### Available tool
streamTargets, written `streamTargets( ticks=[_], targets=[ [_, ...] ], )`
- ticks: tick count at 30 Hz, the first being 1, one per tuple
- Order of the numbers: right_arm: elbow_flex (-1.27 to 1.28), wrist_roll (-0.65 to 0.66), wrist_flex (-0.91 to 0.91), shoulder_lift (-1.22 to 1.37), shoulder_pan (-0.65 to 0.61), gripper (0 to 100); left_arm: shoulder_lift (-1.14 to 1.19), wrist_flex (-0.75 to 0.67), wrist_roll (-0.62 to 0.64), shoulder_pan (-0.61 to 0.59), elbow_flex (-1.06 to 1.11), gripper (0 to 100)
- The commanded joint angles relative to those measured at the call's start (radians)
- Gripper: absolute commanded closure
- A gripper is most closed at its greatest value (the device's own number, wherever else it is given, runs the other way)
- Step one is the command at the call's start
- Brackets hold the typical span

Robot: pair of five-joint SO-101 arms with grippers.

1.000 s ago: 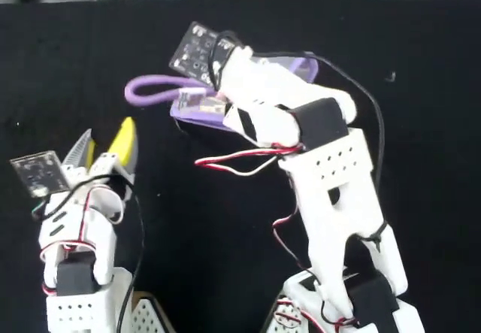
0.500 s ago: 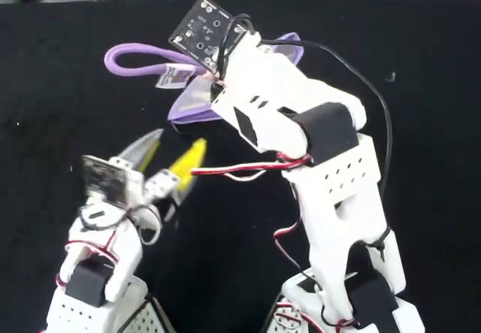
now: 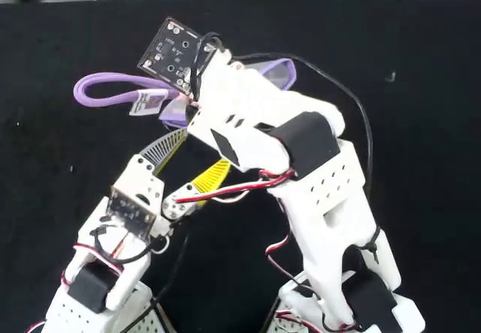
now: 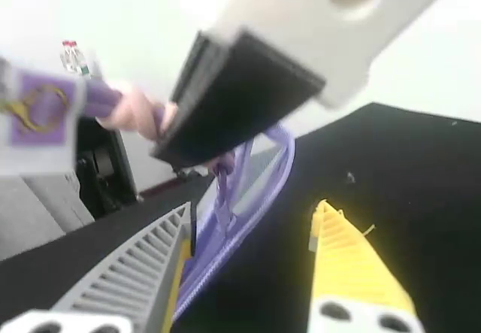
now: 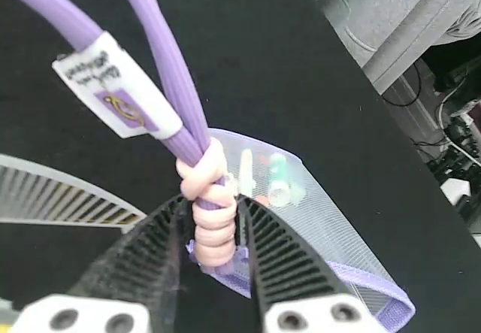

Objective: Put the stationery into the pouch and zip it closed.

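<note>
The black table (image 3: 421, 122) carries both arms. The right arm (image 3: 323, 190) stretches up and across towards the far left. The left arm (image 3: 113, 258) stands low at the near left and points under it.

The purple mesh pouch (image 5: 308, 228) hangs from the right gripper (image 5: 214, 216). From the left wrist view it seems to be lifted off the table, though the blur there makes this uncertain. The right jaws are closed tight on the pink coil (image 5: 209, 198), which wraps the base of the pouch's strap at one corner. The purple strap (image 3: 105, 89) loops out to the left of that gripper, and a small white and purple tag (image 3: 146, 101) sits on it near the grip.

The left gripper (image 3: 188, 160) is just below the pouch, with its jaws spread wide and nothing between them. Its grey finger (image 3: 161, 146) points at the pouch's lower corner, and its yellow finger (image 3: 210, 177) lies under the right arm.

The stationery (image 5: 274, 179) is inside the pouch and shows through the mesh as a few short pieces, one with a green cap.
</note>
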Motion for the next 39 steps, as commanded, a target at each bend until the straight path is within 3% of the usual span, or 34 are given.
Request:
streamTargets(
  ticks=[1,7,12,21,26,39],
  targets=[
    [-0.068,-0.018,0.006,-0.051,-0.021,98.8,0.0,-0.026,-0.068,0.008,0.007,75],
    [-0.166,-0.02,0.066,-0.048,-0.021,98.8,0.0,-0.028,-0.143,-0.013,0.027,75],
    [-0.217,-0.02,0.112,-0.05,-0.021,98.8,0.023,-0.153,-0.144,-0.087,0.045,75],
    [-0.214,-0.02,0.112,-0.05,-0.023,98.8,0.328,-0.304,-0.146,-0.09,-0.022,75],
    [-0.213,-0.02,0.112,-0.05,-0.023,98.8,0.482,-0.315,-0.146,-0.045,-0.119,75],
    [-0.213,-0.018,0.126,-0.044,-0.017,98.8,0.512,-0.315,-0.15,-0.004,-0.143,97]
  ],
)
